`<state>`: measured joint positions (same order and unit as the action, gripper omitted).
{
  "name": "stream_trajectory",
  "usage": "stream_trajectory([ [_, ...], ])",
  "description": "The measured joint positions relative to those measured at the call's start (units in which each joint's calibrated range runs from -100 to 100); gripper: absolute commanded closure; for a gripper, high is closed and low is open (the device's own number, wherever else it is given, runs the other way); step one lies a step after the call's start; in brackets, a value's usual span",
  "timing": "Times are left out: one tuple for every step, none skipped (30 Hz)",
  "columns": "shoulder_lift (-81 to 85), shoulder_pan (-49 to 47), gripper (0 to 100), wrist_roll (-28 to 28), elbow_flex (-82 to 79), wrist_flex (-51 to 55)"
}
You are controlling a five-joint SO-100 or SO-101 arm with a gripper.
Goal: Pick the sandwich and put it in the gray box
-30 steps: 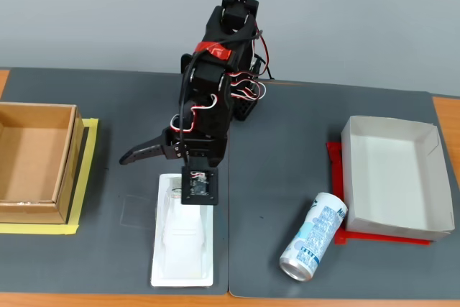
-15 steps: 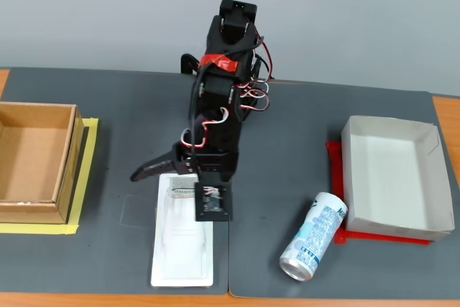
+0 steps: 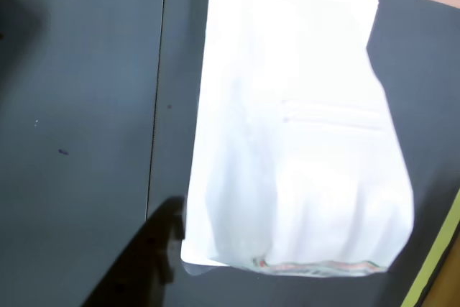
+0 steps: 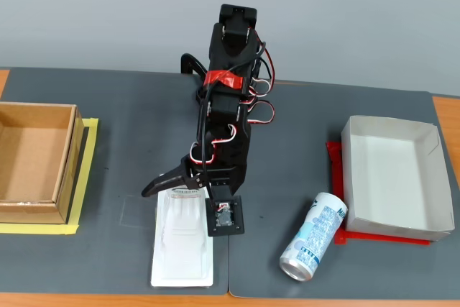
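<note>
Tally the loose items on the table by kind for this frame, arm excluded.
Boxes: 2, the gray box and the brown cardboard box
Packaged food: 1, the sandwich
Drink cans: 1, the white-and-blue can lying on its side
Total: 4

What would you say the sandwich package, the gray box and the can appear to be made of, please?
The sandwich looks like thin moulded white plastic: smooth, with a raised formed centre. The gray box seems pale matte card, with thin folded walls. The can looks like printed metal, probably aluminium, its end rim silvery.
</note>
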<state>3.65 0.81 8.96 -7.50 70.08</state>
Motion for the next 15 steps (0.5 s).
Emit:
stream_trajectory([
  [-0.34, 0.0, 37, 0.0, 0.0, 0.0],
  [-0.59, 0.0, 37, 0.0, 0.0, 0.0],
  [-0.76, 0.22, 37, 0.0, 0.0, 0.0],
  [-0.93, 0.59, 37, 0.05, 0.0, 0.0],
  [-0.93, 0.88, 37, 0.15, 0.0, 0.0],
  [-0.93, 1.33, 37, 0.1, 0.0, 0.0],
  [-0.93, 1.84, 37, 0.2, 0.0, 0.0],
  [-0.93, 2.21, 37, 0.24, 0.0, 0.0],
  [-0.93, 2.58, 37, 0.29, 0.0, 0.0],
  [-0.93, 2.95, 37, 0.34, 0.0, 0.0],
  [-0.93, 3.17, 37, 0.34, -0.27, 0.0],
  [-0.93, 3.39, 37, 0.34, -0.9, -0.09],
  [-0.93, 3.68, 37, 0.34, -1.62, -0.09],
  [-0.93, 3.83, 37, 0.34, -2.25, -0.09],
  [-0.93, 4.05, 37, 0.34, -2.42, -0.09],
])
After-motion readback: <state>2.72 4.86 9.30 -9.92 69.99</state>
